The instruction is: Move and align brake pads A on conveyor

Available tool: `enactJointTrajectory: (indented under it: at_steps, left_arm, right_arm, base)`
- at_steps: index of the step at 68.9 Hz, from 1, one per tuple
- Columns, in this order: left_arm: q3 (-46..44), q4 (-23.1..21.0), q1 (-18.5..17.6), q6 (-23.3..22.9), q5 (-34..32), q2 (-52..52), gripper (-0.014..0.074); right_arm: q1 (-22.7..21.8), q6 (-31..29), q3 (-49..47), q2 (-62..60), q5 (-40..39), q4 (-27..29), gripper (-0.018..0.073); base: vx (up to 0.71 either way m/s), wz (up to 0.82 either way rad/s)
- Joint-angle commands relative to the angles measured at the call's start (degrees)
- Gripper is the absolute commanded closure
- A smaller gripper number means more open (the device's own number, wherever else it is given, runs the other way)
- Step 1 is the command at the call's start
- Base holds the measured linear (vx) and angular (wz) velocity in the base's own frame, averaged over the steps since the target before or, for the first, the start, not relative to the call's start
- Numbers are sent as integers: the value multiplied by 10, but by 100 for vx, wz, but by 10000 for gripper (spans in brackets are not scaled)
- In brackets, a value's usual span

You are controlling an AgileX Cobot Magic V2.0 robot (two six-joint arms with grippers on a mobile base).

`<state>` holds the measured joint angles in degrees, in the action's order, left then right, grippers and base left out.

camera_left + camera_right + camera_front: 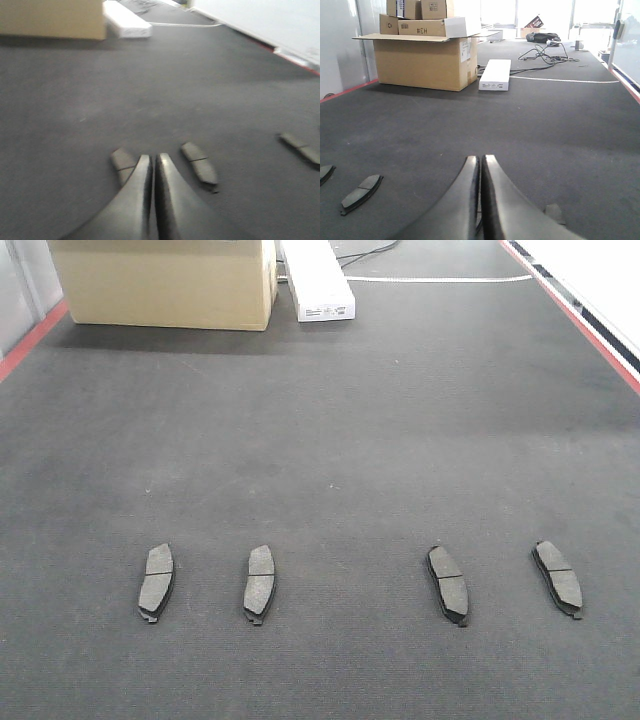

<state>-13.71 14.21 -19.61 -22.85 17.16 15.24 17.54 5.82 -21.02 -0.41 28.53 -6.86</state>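
Across the near stretch of the conveyor [320, 420], four brake pads A sit in a loose row on the dark charcoal belt, all flat, all well apart from one another. Far left pad [155, 581] and its neighbour, the second pad [260, 583], stand almost straight up the belt with a slight lean to the right at the top. Over on the other side, the third pad [448, 584] and the far right pad [558, 579] lean the opposite way, tops tipped left. Each one is a dark grey, gently curved slab with a thin groove across the middle and a darker backing plate peeking out at the edges, small tabs showing at the near end. There's a wider gap between the second and third pads than between the outer pairs.

Left wrist view now, and it's blurred: the left gripper [152, 161] has its fingers pressed together, nothing between them, hovering well above the belt, with one pad partly hidden behind its tip and another just to the right of it.

Right wrist view: the right gripper [481, 161] is likewise closed tight and holding nothing, a pad off to its left and a corner of another just showing by its right side.

At the far end of the belt, a cardboard box [165, 282] and a white box [318, 280] lie beside each other, red rail [30, 340] running along the left edge.
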Motion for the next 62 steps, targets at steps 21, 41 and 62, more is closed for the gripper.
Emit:
enactJointTrajectory:
  at_steps: [21,41,62]
  left_arm:
    - [164,-145,209,145,-254,-90,603]
    - [162,-105,214,254,-163,-169,603]
    - [162,-138,214,253,-162,-169,603]
  right_arm:
    - [-3,-1,-13,8,-44,-6,571]
    - [-3,-1,-13,8,-44,-6,571]
    - [-3,-1,-13,8,-44,-6,571]
  base:
    - [0,0]
    - [0,0]
    - [0,0]
